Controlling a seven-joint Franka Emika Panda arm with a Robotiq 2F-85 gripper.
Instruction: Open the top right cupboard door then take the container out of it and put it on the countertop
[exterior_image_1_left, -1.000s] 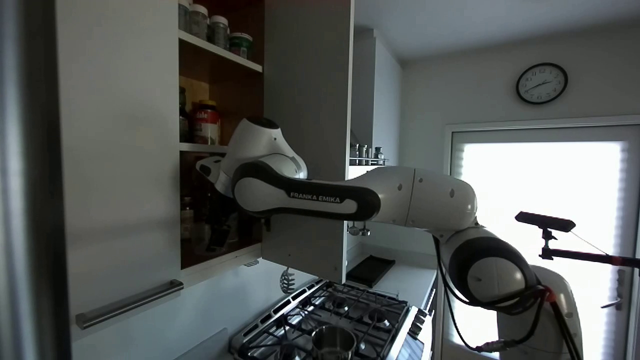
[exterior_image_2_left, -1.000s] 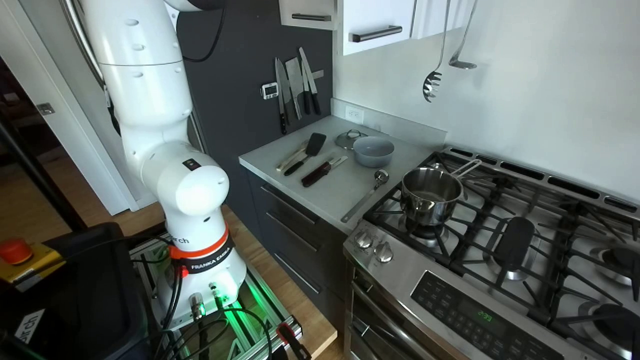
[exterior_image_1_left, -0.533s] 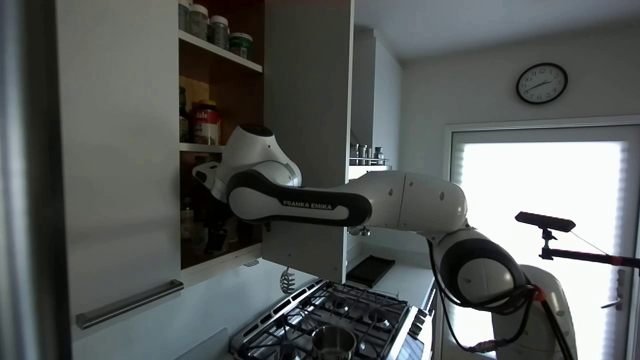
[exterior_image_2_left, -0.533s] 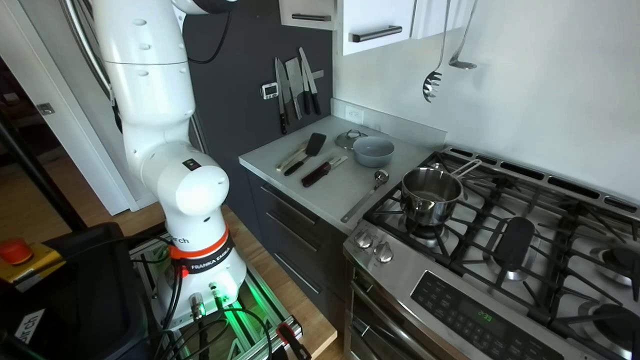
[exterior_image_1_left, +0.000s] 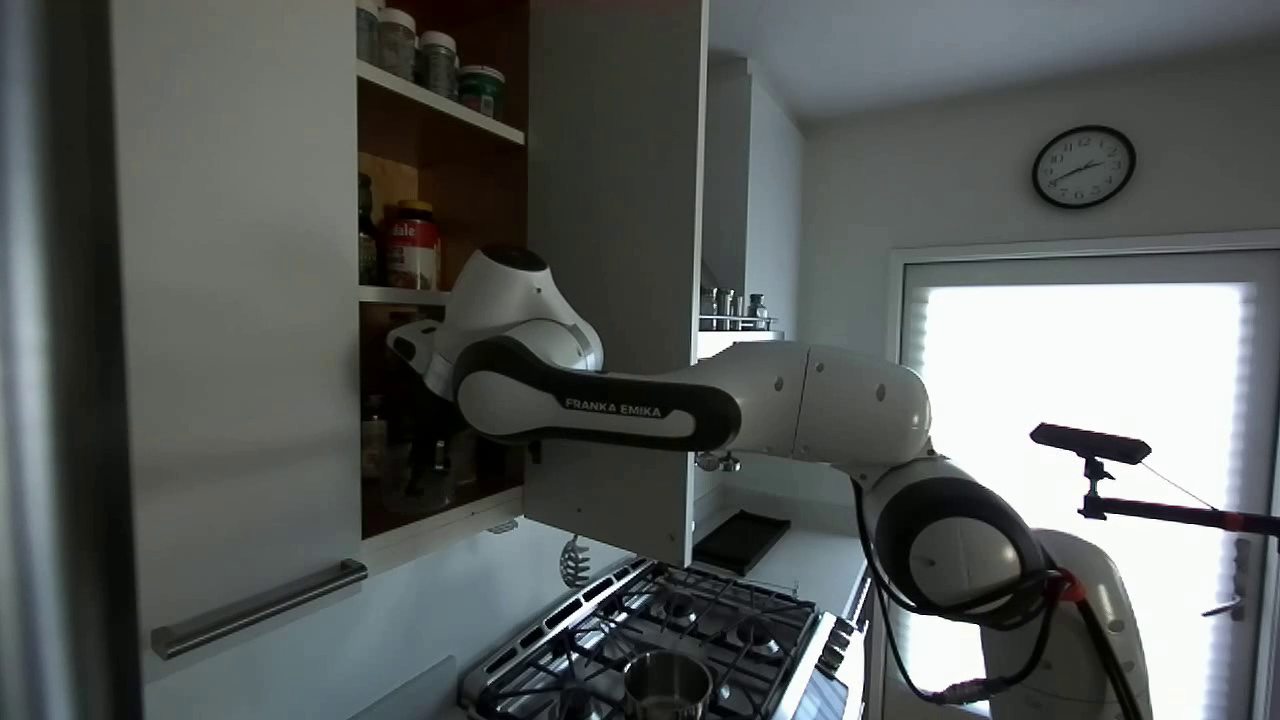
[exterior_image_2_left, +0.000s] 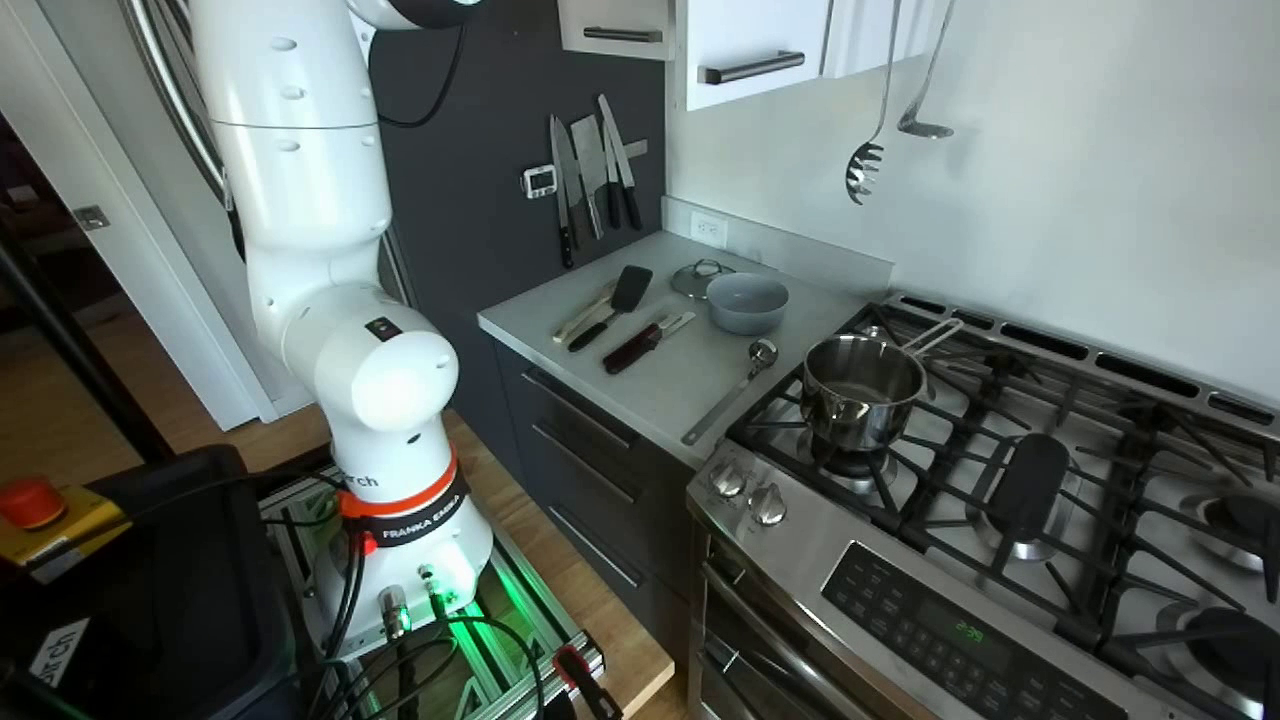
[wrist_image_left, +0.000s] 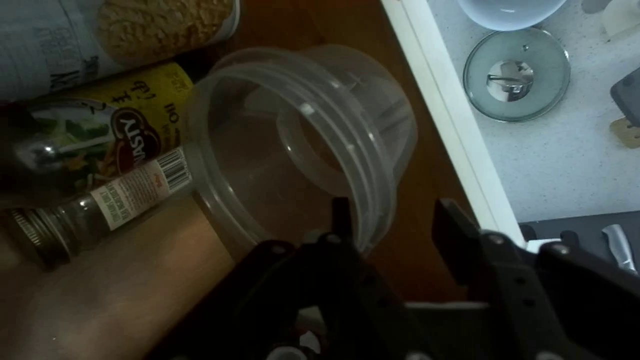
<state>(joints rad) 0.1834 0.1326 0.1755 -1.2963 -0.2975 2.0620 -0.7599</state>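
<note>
The top right cupboard door (exterior_image_1_left: 615, 200) stands open, showing its inner face in an exterior view. A clear plastic container (wrist_image_left: 365, 155) is on the wooden lowest shelf, its round mouth facing the wrist camera. My gripper (wrist_image_left: 392, 217) reaches into this dim compartment with jaws apart. One finger (wrist_image_left: 342, 215) overlaps the mouth and appears inside the rim; the opposite one is outside, a clear gap between it and the container's wall. Whether the inner finger touches the wall, I cannot tell. The countertop (exterior_image_2_left: 670, 390) lies lower, beside the gas hob (exterior_image_2_left: 1035, 490).
An oil bottle (wrist_image_left: 145, 115) and a jar (wrist_image_left: 165, 30) crowd the container. The pale cupboard edge (wrist_image_left: 465, 145) runs close past the outer finger. A shelf (exterior_image_1_left: 405, 296) lies above the hand. The countertop bears a grey bowl (exterior_image_2_left: 747, 303), a glass lid (exterior_image_2_left: 690, 280) and utensils.
The arm has sunk slightly and shifted a little further into the cupboard. In the dim compartment the gripper's fingers have drawn nearer each other. The door has not moved.
</note>
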